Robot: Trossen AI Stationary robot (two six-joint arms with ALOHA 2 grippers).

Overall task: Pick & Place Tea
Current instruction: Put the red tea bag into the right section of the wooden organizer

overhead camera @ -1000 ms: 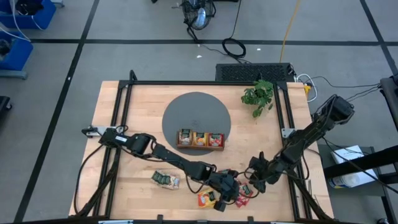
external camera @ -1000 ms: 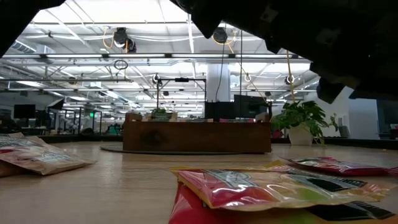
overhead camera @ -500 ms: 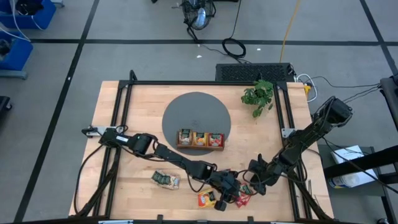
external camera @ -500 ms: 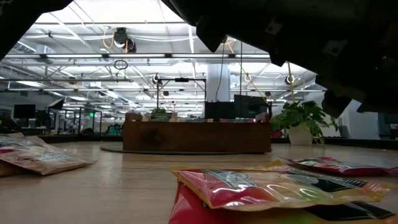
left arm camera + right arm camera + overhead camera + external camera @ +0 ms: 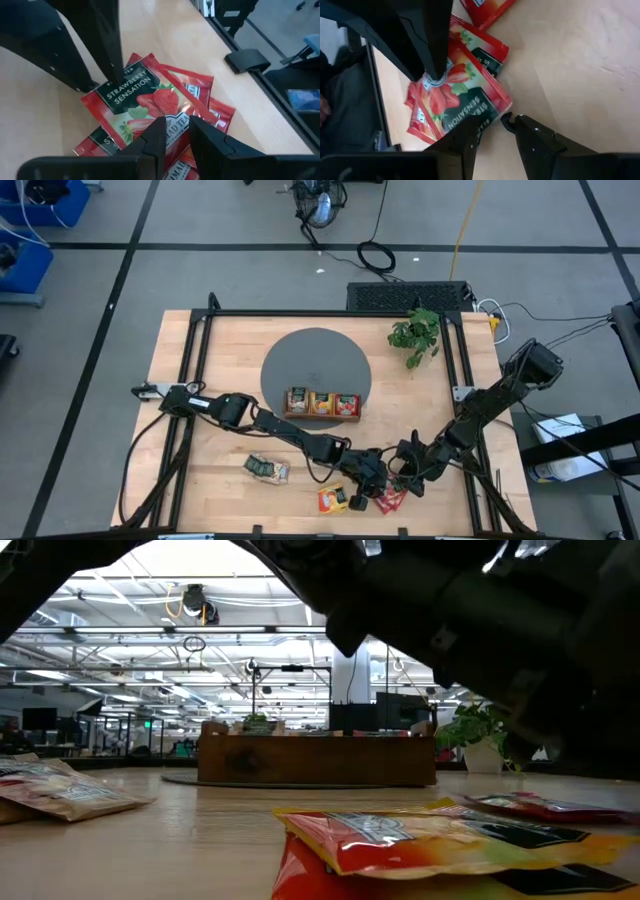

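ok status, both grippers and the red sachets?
Both grippers open over red sachet pile, front edge. Nothing held. Grippers close together, crowding.

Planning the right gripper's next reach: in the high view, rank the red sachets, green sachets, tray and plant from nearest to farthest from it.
From the right gripper:
1. Red sachets, just beside it at the front edge.
2. Tray, on the grey mat.
3. Green sachets and plant: too close to call.
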